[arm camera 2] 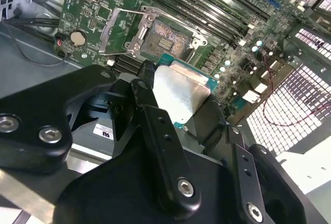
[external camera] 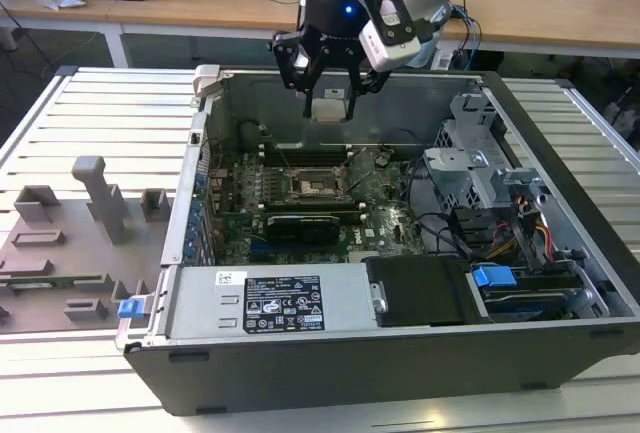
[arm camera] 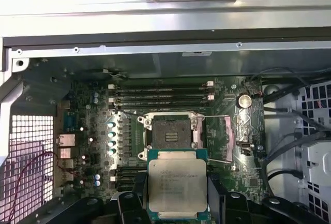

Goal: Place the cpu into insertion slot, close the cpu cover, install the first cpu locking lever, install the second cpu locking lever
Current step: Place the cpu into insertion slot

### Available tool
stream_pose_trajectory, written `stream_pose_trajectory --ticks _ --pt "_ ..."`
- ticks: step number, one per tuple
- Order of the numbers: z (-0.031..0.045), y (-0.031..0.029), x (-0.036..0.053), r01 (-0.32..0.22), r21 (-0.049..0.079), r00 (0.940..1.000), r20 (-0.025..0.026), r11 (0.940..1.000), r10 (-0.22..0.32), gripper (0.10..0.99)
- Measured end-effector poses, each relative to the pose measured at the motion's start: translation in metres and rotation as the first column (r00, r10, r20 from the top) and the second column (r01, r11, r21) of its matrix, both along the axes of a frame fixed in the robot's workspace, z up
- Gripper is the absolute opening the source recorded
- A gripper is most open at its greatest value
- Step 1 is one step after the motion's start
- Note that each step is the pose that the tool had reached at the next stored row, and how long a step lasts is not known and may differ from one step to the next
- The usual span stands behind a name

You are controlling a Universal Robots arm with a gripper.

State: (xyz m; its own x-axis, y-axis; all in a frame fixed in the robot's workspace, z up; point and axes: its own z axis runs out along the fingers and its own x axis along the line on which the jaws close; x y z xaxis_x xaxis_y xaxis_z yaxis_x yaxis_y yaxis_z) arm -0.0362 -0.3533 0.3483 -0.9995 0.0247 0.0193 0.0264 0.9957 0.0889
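The tool, clamped on the cpu, hangs above the open computer case at the upper centre of the exterior view. The insertion slot lies bare below, the cpu cover swung open beside it. Seating, cover and both levers are not yet done.

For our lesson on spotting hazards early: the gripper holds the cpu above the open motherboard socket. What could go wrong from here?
1. The gripper holds the cpu by its edges alone; it could slip or tilt and fall onto the insertion slot, possibly harming the contacts.
2. The cpu cover lies open beside the slot; a descent off line might strike that frame or seat the chip crooked.
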Motion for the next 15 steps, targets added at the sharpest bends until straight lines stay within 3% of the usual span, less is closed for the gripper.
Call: stream_pose_trajectory --ticks 15 --pt "-0.0155 0.0 -0.0007 0.0 0.0 1.0 0.0 1.0 0.0 0.545"
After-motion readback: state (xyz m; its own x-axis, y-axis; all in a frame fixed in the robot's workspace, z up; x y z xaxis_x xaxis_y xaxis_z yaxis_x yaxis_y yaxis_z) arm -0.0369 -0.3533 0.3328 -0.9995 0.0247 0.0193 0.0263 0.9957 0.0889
